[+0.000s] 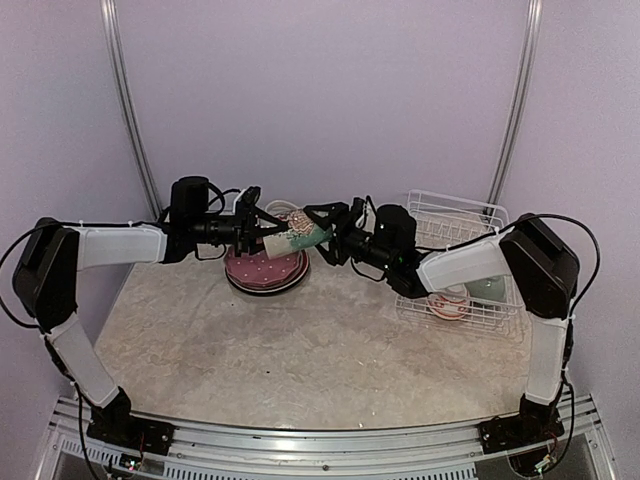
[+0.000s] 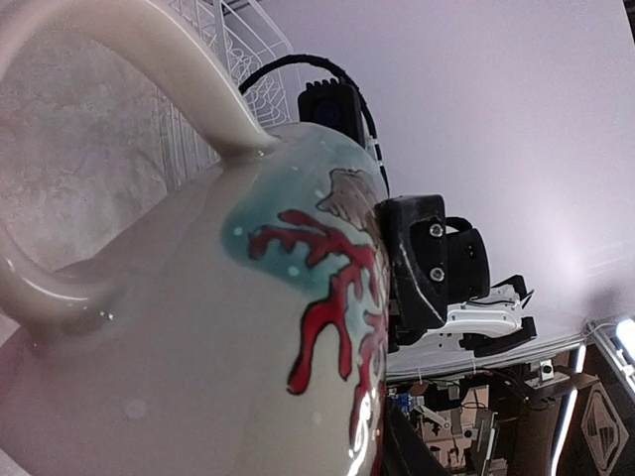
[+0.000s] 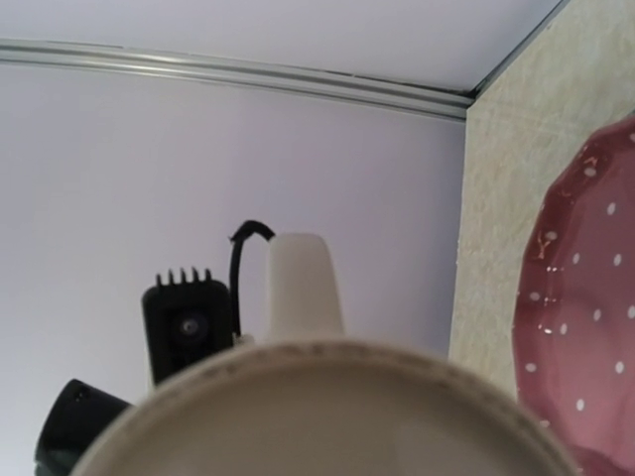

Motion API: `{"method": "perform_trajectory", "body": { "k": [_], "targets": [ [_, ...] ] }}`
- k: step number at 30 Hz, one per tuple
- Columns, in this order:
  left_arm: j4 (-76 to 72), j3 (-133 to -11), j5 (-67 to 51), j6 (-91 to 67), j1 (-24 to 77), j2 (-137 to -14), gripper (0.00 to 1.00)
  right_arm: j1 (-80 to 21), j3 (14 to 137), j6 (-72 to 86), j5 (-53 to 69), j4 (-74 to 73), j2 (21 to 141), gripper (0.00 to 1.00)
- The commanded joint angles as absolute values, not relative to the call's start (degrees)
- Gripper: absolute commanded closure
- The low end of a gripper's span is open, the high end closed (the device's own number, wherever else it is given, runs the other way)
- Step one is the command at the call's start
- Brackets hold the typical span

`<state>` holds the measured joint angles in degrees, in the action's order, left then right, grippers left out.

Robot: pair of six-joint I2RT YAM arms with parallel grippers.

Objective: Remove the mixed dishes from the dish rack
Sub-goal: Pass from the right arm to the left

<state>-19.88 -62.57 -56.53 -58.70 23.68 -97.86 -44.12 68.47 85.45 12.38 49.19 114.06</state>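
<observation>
**Inspector:** The position of the mug point(image 1: 293, 238) is to be stated.

**Assessor:** It is held clear of the counter point(image 1: 250, 340), above the pink dotted plate point(image 1: 265, 272). It lies midway between the two arms and well apart from the dish rack point(image 1: 455, 212). Its long axis is level and runs left to right, with one end towards each arm.

**Inspector:** And its relation to the fingers?

**Assessor:** The left fingers point(image 1: 250, 200) are set about the cream end, and the handle is seen close to the left wrist camera. The right fingers point(image 2: 427, 268) are seen pressed against the patterned far end and are judged to be pinching it. Whether the left fingers are pressed on the mug or spread around it cannot be told, as they are hidden in their own view.

**Inspector:** Arm pose?

**Assessor:** Both forearms are stretched inward and level, with the wrists facing each other across the mug. Neither arm is markedly nearer.

**Inspector:** Bearing on the coming move?

**Assessor:** A hand-over is judged to be in hand. Release should be made only once the receiving grip is confirmed, otherwise the mug could be dropped onto the plate beneath. A white-pink bowl point(image 1: 450, 303) is noted in the rack.
</observation>
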Motion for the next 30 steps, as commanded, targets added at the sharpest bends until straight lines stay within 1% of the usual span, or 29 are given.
{"method": "perform_trajectory", "body": {
  "k": [1,5,9,10,13,14,18,19,21,23,24,28,29,30],
  "targets": [
    [-23.07,-61.52,-57.38,-59.20,23.22,-96.02,0.70,-45.35,71.46,87.85,12.75,60.28,114.05,1.00],
    [-25.02,-61.35,-58.35,-60.37,23.05,-96.24,0.82,-45.53,71.40,88.48,13.20,60.99,114.54,1.00],
    [-25.71,-61.43,-58.83,-60.64,22.62,-95.92,0.99,-45.50,70.79,88.55,13.12,61.77,114.74,1.00],
    [-25.75,-61.44,-58.88,-60.64,22.40,-95.65,1.00,-45.52,70.45,88.59,12.91,61.92,114.63,0.97],
    [-25.03,-61.44,-58.51,-59.82,22.09,-94.90,1.00,-45.43,69.41,88.45,12.66,62.95,114.36,0.80],
    [-24.97,-61.44,-58.50,-59.65,22.00,-94.40,1.00,-45.37,69.17,88.01,12.51,62.91,114.11,0.73],
    [-24.61,-61.53,-58.37,-58.69,20.90,-92.96,1.00,-45.10,67.46,86.19,11.86,59.74,112.18,0.31],
    [-24.68,-61.48,-58.40,-58.46,20.51,-92.49,1.00,-45.02,66.87,85.68,11.57,59.39,111.64,0.23],
    [-25.34,-61.31,-58.62,-58.43,19.49,-91.55,1.00,-44.86,65.04,85.27,10.76,60.25,110.71,0.10],
    [-27.78,-60.68,-59.33,-59.54,18.25,-90.80,1.00,-44.50,63.33,85.17,10.74,62.40,110.40,0.02],
    [-29.10,-60.24,-59.56,-60.22,17.67,-90.32,1.00,-44.29,62.72,85.29,10.87,63.19,110.24,0.00],
    [-31.96,-59.33,-59.83,-62.13,15.55,-89.65,1.00,-43.47,60.75,84.36,10.61,63.06,109.05,0.00],
    [-31.50,-59.37,-59.21,-62.05,15.20,-89.50,1.00,-43.42,60.78,83.13,10.54,60.86,108.36,0.00],
    [-27.87,-59.71,-57.97,-61.07,14.77,-89.13,1.00,-43.35,61.11,81.52,10.18,57.85,107.60,0.00]
  ]
}}
